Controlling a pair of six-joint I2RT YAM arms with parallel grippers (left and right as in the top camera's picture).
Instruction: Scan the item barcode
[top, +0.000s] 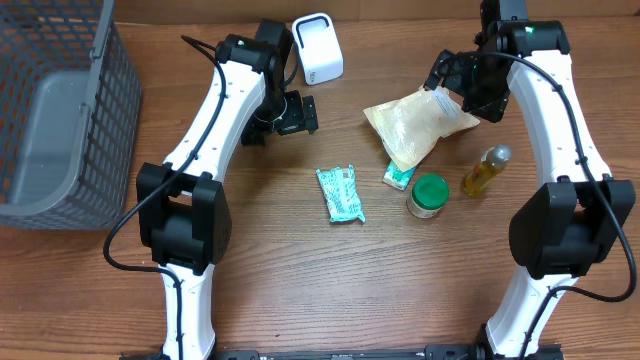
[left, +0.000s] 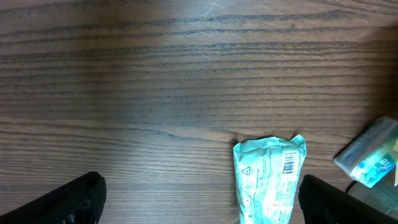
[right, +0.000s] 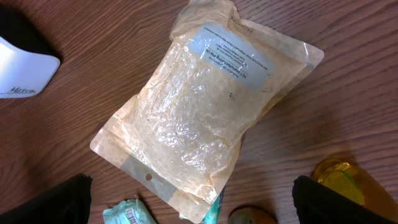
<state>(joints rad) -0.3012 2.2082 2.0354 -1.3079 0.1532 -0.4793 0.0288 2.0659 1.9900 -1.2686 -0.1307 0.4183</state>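
Seen from overhead, the white wedge-shaped barcode scanner (top: 318, 47) stands at 12 o'clock on the brown wood-grain worktop (top: 300, 290). The teal crinkled foil packet (top: 340, 192) lies flat near the centre, its long axis running roughly 12 to 6. In the left wrist view, a printed barcode faces up near the packet's top edge.

The left claw (top: 290, 112) hangs at 11 o'clock from the packet and well apart from it. Its dark fingers (left: 68, 199) are spread wide, showing only at the lower corners of its own camera, with bare wood and the packet's end between them.

At 2 o'clock from the packet lies the clear-fronted tan pouch of pale grains (top: 418, 125), label side up. The right claw (top: 462, 85) hovers over the pouch's 1 o'clock corner. Its fingers (right: 339, 202) are also spread wide and are not touching the plastic.

Just beside the pouch's 6 o'clock edge sit three things:
- a small teal-and-white carton (top: 398, 177)
- a green-lidded round jar (top: 429, 194), upright
- a bottle of yellow oil (top: 485, 170), at 3 o'clock of the jar

A grey plastic mesh basket (top: 60, 110) fills the 10 o'clock corner.
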